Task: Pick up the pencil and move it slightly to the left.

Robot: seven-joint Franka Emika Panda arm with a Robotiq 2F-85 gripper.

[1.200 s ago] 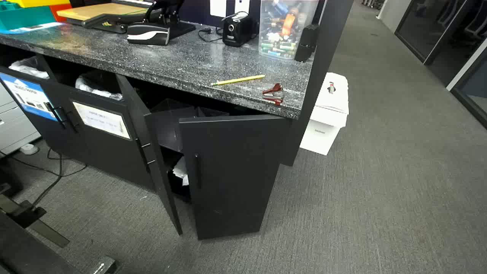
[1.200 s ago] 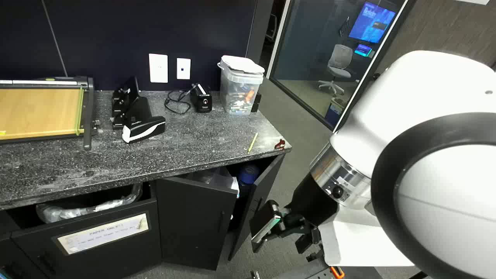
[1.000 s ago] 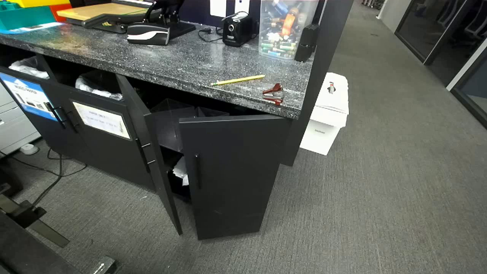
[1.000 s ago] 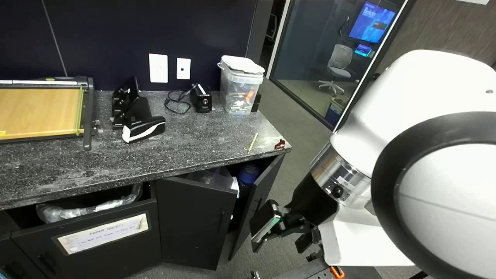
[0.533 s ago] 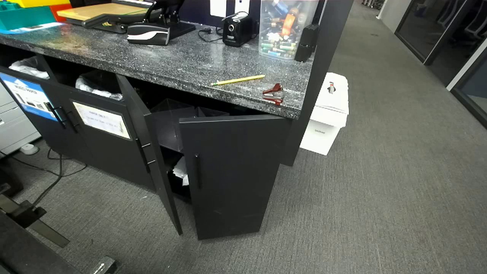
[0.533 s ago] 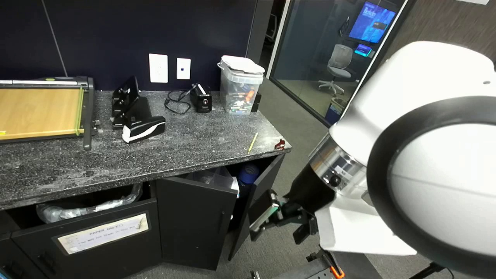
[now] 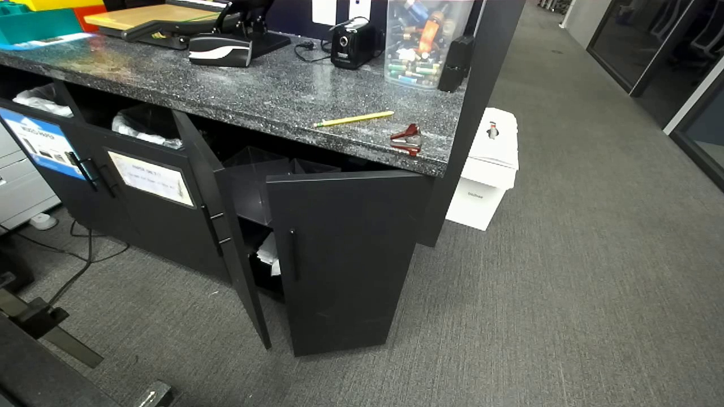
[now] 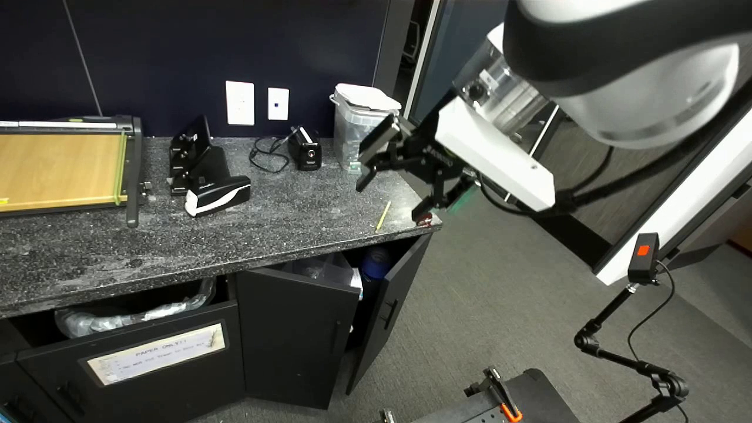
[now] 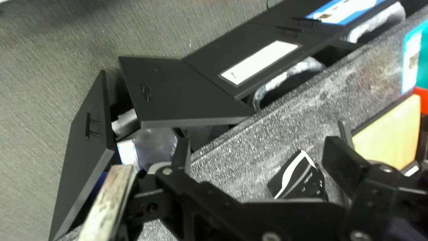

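Observation:
The thin yellow pencil (image 7: 353, 119) lies flat on the dark speckled counter (image 7: 254, 85) near its front edge and right end. It also shows in an exterior view (image 8: 383, 215). My gripper (image 8: 389, 201) is open with nothing between its fingers. In that view it appears above the counter's right end, its fingers on either side of the pencil in the picture; its exact height is hard to judge. In the wrist view the gripper (image 9: 256, 147) has its fingers wide apart, with counter between them. The pencil does not show in the wrist view.
A reddish-brown staple remover (image 7: 406, 140) lies right of the pencil. A clear bucket (image 8: 364, 132), black sharpener (image 8: 305, 150), hole punch (image 8: 217, 197) and paper cutter (image 8: 64, 164) stand further back or left. Two cabinet doors (image 7: 345, 260) hang open below the counter's edge.
My arm has swung up; the gripper has risen higher and moved to above the counter's right end. The pencil has not moved.

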